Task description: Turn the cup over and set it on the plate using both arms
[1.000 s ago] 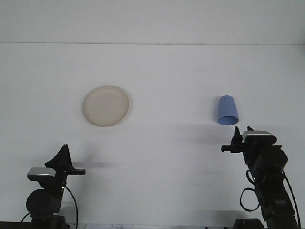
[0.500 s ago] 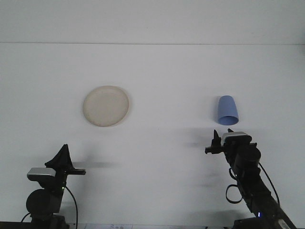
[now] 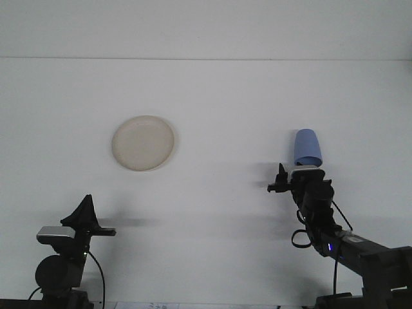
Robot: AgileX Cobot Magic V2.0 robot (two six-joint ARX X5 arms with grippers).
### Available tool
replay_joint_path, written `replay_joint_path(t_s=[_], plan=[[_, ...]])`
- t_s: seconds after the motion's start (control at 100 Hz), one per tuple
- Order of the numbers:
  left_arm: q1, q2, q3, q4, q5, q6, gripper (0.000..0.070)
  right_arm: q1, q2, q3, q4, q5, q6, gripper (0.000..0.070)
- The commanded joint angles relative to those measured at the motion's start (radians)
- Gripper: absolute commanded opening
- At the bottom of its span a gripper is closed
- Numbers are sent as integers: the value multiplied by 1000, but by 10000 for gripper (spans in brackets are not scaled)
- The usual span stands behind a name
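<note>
- The blue cup sits on the white bench, well to the right of the plate and clear of it.
- Its narrow closed end points away from the robot and its wide rim faces the near edge, so its long axis seems to run roughly front to back; whether it stands inverted or lies on its side, I cannot tell.
- The right end effector is just in front of the cup's rim, a little to its left, very close to touching.
- Whether its fingers are spread or pressed together cannot be told from this view.
- The left end effector is held above the bench, nearer than the plate, far from the cup; its state is equally unclear.
- The right arm is plainly nearer, so the grasp likely falls to it.
</note>
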Motion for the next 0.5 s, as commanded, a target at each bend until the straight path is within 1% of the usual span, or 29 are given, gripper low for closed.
replay_joint_path(t_s=[0.0, 0.11, 0.17, 0.18, 0.21, 0.24, 0.25, 0.26, 0.28, 0.41, 0.49], plan=[[0, -1, -19, 10, 2, 14, 12, -6, 42, 40, 18, 1, 11, 379], [0, -1, -19, 10, 2, 14, 12, -22, 110, 112, 17, -1, 9, 376], [0, -1, -19, 10, 2, 14, 12, -30, 140, 142, 17, -1, 9, 338], [0, -1, -19, 10, 2, 14, 12, -31, 144, 146, 17, -1, 9, 324], [0, -1, -19, 10, 2, 14, 12, -35, 161, 162, 16, -1, 9, 241], [0, -1, -19, 10, 2, 14, 12, -38, 175, 173, 15, -4, 9, 135], [0, -1, -19, 10, 2, 14, 12, -38, 177, 175, 15, -5, 9, 113], [0, -1, -19, 10, 2, 14, 12, -39, 183, 179, 14, -5, 9, 57], [0, -1, -19, 10, 2, 14, 12, -40, 189, 182, 14, -8, 9, 0], [0, -1, -19, 10, 2, 14, 12, -43, 189, 186, 13, -39, 14, 3], [0, -1, -19, 10, 2, 14, 12, -35, 144, 186, -27, -73, 13, 3]])
